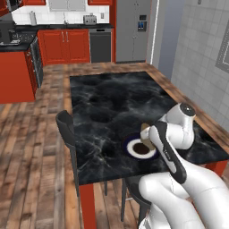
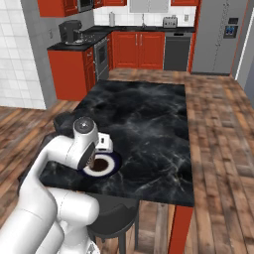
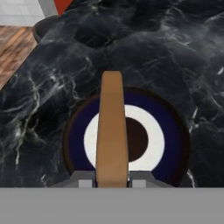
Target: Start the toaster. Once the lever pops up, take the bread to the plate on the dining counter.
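My gripper [image 3: 112, 181] is shut on the bread [image 3: 112, 127], a thin brown slice held edge-on just above the plate [image 3: 175, 131]. The plate has a dark blue rim and a white ring inside it, and a round dark brown centre. It lies near the front edge of the dining counter [image 1: 112, 107], whose top is black marble. In the left base view the bread [image 1: 145, 133] pokes out beside the hand over the plate [image 1: 132, 154]. The plate [image 2: 115, 161] also sits under the hand in the right base view. The silver toaster [image 1: 90, 19] stands far off on the back worktop.
A dark chair [image 1: 67, 127] stands at the counter's left side and a dark stool [image 2: 111, 221] under its near edge. Red cabinets, a dishwasher and a grey fridge [image 1: 132, 29] line the far wall. A coffee machine [image 2: 71, 31] sits on the left worktop.
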